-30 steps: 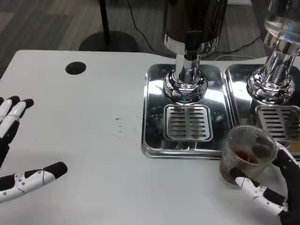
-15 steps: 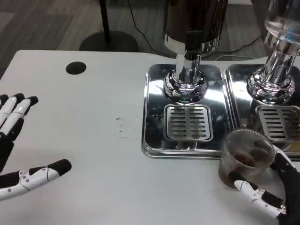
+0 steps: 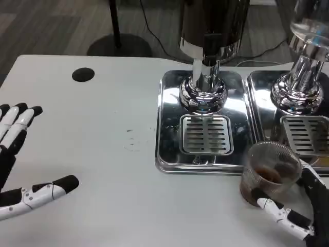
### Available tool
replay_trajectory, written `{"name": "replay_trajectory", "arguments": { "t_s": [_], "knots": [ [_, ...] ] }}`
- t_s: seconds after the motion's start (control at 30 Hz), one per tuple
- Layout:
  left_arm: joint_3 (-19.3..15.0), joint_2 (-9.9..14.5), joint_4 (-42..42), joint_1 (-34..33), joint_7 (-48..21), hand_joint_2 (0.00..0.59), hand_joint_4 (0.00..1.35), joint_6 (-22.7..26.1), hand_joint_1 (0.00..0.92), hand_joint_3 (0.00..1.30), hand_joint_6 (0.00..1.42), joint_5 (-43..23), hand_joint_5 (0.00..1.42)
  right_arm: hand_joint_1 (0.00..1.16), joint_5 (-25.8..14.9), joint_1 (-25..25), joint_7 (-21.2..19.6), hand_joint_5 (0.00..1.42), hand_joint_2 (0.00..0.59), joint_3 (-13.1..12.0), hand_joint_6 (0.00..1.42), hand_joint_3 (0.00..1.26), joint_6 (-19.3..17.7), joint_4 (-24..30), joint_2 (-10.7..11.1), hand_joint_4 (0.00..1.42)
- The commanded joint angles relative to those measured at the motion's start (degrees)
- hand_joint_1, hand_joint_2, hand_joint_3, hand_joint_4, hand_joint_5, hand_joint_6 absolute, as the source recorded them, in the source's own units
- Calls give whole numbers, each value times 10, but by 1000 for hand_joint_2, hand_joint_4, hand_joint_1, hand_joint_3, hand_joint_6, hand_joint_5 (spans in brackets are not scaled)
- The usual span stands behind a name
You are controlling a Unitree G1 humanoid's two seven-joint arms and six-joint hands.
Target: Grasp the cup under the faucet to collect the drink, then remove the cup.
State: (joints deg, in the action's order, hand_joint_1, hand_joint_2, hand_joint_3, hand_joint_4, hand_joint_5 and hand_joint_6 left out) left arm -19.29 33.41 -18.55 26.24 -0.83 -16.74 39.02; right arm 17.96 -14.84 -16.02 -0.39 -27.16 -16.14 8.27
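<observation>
The cup (image 3: 270, 172), clear plastic with a brown drink in its lower part, stands upright on the white counter (image 3: 103, 206) just in front of the seam between the two trays. It is off the drip grilles and clear of the faucets.

The right robot hand (image 3: 295, 206) is clamped on the cup. One white-and-black finger (image 3: 280, 215) lies along the cup's near lower side, touching it, and a black finger (image 3: 312, 181) wraps the cup's right side. The rest of this hand runs past the lower right corner of the frame.

The left robot hand (image 3: 15, 164) hovers above the left edge of the counter, well apart from the cup, fingers spread and holding nothing. Several fingers (image 3: 18, 121) point away from the robot; one separate finger (image 3: 46, 191) points right, along the counter.

The left tray (image 3: 167, 128), polished steel, carries a slotted drip grille (image 3: 205, 134) at its centre. A chrome faucet column (image 3: 204, 87) rises from the tray behind the grille, with a dark dispenser body (image 3: 216, 23) above it.

The right tray (image 3: 259, 110) sits just beside the left one, with a second chrome column (image 3: 300, 85) and a second grille (image 3: 307, 135), partly hidden by the cup rim.

A round black hole (image 3: 83, 74) is set in the counter near its far left.
</observation>
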Motion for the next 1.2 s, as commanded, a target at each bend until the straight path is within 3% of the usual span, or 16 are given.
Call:
{"name": "replay_trajectory", "arguments": {
  "t_s": [0.03,0.73,1.2],
  "knots": [
    [-1,9,-7,0,-6,67,0,2,0,77,0,5,0,748,-8,6,-7,299,239,-6,139,344,-30,0,2,280],
    [-4,9,-11,5,-5,67,0,1,0,77,0,4,0,769,-5,2,-6,237,234,-5,122,280,-40,-10,3,173],
    [-4,8,-12,7,-4,67,0,0,0,77,0,3,0,761,-7,-6,-5,156,230,-7,104,166,-47,-15,4,76]
  ]
}}
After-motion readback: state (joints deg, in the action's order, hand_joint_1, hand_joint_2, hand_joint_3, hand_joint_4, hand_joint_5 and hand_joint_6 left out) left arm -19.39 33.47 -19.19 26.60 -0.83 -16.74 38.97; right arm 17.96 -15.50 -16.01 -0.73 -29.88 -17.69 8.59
